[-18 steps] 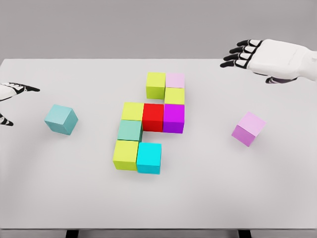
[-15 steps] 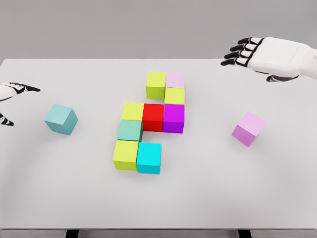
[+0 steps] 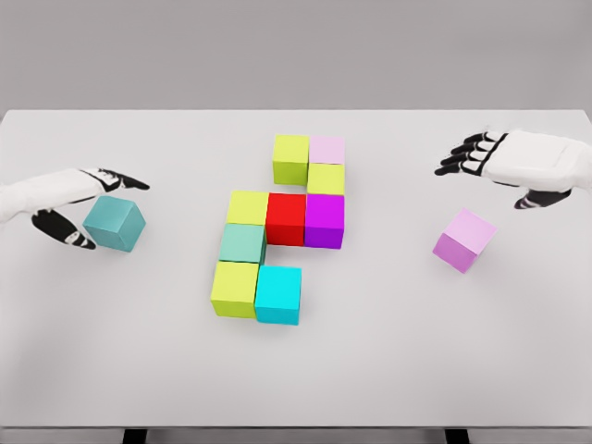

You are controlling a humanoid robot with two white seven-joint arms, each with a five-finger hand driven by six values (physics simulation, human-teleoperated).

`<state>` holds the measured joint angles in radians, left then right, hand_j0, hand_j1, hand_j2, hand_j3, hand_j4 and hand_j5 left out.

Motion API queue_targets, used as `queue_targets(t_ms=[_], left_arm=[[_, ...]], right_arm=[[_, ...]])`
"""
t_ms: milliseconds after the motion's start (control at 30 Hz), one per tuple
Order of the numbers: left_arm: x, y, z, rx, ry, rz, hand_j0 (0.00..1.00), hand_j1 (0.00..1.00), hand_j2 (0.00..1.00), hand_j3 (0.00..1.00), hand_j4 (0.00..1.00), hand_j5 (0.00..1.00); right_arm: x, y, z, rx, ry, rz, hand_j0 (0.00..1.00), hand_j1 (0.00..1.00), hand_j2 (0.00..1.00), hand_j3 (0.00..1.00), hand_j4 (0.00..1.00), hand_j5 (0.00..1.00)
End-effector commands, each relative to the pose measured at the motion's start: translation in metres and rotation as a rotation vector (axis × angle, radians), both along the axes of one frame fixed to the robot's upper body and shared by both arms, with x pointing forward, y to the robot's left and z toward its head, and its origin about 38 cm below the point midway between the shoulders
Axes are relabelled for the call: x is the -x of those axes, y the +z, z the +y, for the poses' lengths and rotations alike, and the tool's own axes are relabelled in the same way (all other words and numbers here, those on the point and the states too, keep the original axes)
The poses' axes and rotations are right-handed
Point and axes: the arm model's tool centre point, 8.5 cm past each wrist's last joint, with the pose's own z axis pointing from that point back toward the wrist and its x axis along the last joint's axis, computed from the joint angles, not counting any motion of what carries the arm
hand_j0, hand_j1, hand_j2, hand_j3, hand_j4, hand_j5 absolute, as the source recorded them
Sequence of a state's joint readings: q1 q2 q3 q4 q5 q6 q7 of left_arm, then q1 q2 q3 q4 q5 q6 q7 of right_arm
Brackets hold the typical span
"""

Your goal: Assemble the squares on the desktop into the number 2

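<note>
Teal cube [image 3: 115,223], lying loose at the table's left well apart from the block cluster [image 3: 282,229], sits between the open left hand's [image 3: 79,208] spread thumb and fingers, ungrasped; the open, empty right hand [image 3: 518,162] hovers just beyond the lilac cube [image 3: 464,240].

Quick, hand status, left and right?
Left hand: open, fingers straddling the teal cube, not gripping it.
Right hand: open, holding nothing, above the pink cube.
</note>
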<state>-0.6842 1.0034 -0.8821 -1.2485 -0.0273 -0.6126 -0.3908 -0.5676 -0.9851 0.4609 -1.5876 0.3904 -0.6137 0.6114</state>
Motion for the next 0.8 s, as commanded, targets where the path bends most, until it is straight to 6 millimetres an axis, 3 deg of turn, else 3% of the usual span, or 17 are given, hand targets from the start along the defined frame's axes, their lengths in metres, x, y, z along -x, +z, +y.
queue_targets(t_ms=[0,267,433,467,767], left_arm=[[0.004,-0.002,-0.005,-0.002,-0.02,0.01,1.0,1.0,1.0,1.0,1.0,1.0],[0.003,-0.008,-0.008,-0.003,-0.021,0.017,1.0,1.0,1.0,1.0,1.0,1.0],[0.001,-0.011,-0.013,-0.015,-0.032,0.011,1.0,1.0,1.0,1.0,1.0,1.0],[-0.002,-0.013,-0.005,-0.021,-0.007,0.016,1.0,1.0,1.0,1.0,1.0,1.0],[-0.006,-0.026,0.006,-0.039,0.039,0.036,1.0,1.0,1.0,1.0,1.0,1.0]], right_arm=[[-0.001,-0.011,-0.004,0.011,-0.014,0.033,1.0,1.0,1.0,1.0,1.0,1.0],[-0.003,-0.044,-0.011,0.109,-0.039,0.087,1.0,1.0,1.0,1.0,1.0,1.0],[-0.004,-0.052,-0.005,0.117,-0.027,0.098,1.0,1.0,1.0,1.0,1.0,1.0],[-0.006,-0.056,-0.002,0.128,-0.026,0.093,1.0,1.0,1.0,1.0,1.0,1.0],[-0.008,-0.058,-0.003,0.144,-0.03,0.091,1.0,1.0,1.0,1.0,1.0,1.0]])
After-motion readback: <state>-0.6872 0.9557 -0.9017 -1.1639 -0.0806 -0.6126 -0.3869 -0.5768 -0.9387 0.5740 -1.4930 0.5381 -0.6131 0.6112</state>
